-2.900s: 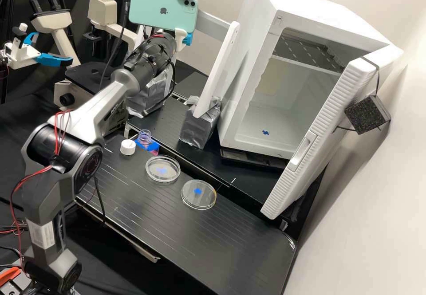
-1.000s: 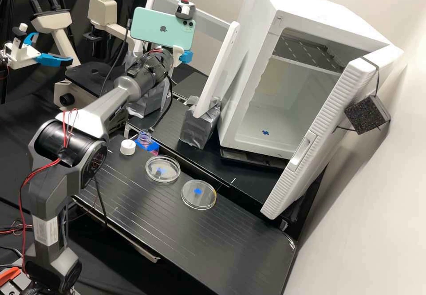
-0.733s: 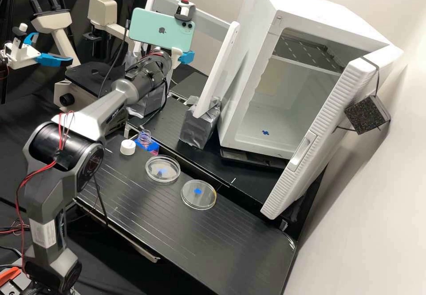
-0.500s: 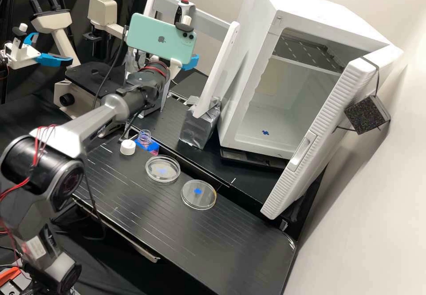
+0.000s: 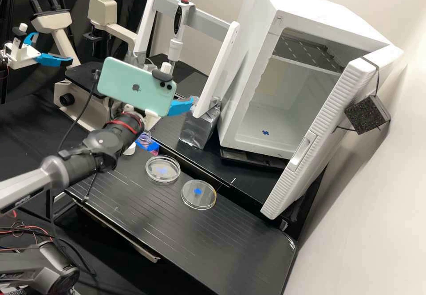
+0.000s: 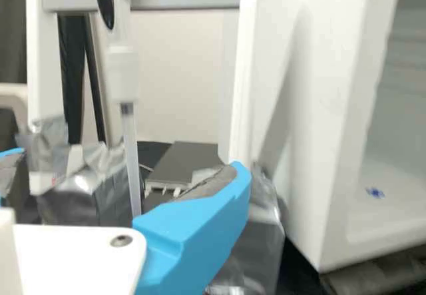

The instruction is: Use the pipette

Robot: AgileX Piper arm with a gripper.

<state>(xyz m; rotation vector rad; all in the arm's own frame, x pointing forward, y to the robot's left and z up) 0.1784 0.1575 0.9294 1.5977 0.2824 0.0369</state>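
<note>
2 fingers of my pincer stand wide, empty. The pipette hangs upright on the far rack; I judge its use is not begun or already finished, I cannot tell which.

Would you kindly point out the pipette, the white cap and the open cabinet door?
Pipette (image 5: 175, 49): high view, white lower collar.
White cap (image 5: 131, 149): high view, visible side, partly hidden by the arm.
Open cabinet door (image 5: 330, 111): high view, ribbed edge.

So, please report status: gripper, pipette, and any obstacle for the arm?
Gripper open, empty. Pipette upright at grey bar. White post looks close to one finger, possible snag.
</note>
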